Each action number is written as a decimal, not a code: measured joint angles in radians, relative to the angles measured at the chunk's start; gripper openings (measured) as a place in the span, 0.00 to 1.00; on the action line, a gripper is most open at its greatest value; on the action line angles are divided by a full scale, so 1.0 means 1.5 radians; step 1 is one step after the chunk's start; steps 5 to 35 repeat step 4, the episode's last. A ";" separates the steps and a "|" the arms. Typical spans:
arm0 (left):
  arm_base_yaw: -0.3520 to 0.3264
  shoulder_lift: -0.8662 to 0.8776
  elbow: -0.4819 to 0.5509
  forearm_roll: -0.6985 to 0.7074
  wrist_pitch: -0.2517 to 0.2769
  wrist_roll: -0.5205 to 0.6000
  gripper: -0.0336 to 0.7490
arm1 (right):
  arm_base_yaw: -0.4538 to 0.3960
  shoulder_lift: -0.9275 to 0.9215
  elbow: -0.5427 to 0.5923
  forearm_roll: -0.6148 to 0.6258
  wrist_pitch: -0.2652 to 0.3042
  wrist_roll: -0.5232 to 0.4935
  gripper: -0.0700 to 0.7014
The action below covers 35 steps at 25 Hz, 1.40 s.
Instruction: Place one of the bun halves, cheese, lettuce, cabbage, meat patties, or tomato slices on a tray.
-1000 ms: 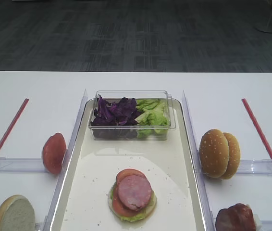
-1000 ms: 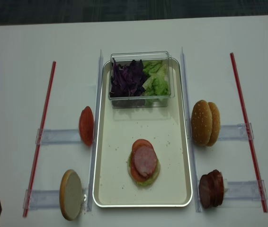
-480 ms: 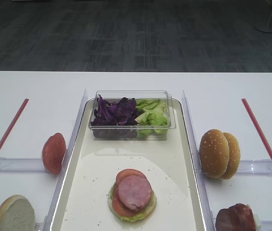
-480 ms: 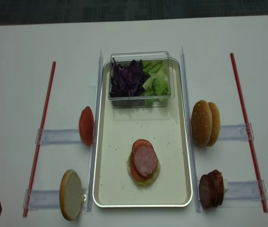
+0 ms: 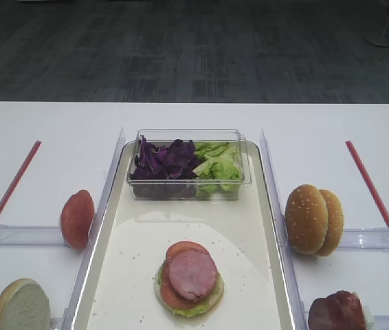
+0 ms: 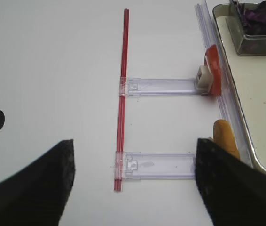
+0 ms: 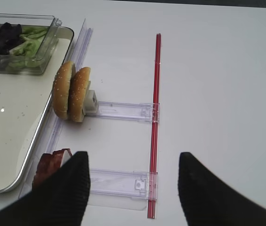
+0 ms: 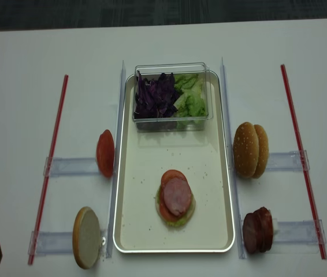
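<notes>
right tool (image 7: 132,186) – wide, empty | left tool (image 6: 133,183) – wide, empty | tray (image 8: 218,190): 1 meat patty (image 8: 177,197) topping stack

Tray (image 8: 130,231) centre. Box (image 8: 171,118) on its far end: cabbage (image 8: 155,96) left, lettuce (image 8: 191,98) right. Stack (image 8: 175,198) near end. Tomato (image 8: 105,153), bun (image 8: 86,237) left; buns (image 8: 249,149), patties (image 8: 257,229) right.

Right gripper (image 7: 134,188) and left gripper (image 6: 134,181), each with black fingers spread wide apart, holding nothing.
</notes>
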<state>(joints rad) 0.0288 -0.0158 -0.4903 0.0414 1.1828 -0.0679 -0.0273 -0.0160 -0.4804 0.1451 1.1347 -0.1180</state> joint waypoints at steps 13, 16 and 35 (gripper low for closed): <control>0.000 0.000 0.000 0.000 0.000 0.000 0.67 | 0.000 0.000 0.000 0.001 0.000 0.000 0.67; 0.000 0.000 0.000 0.000 0.000 0.000 0.67 | 0.000 0.000 0.000 0.001 0.000 0.000 0.67; 0.000 0.000 0.000 0.000 0.000 0.000 0.67 | 0.000 0.000 0.000 0.001 0.000 0.000 0.67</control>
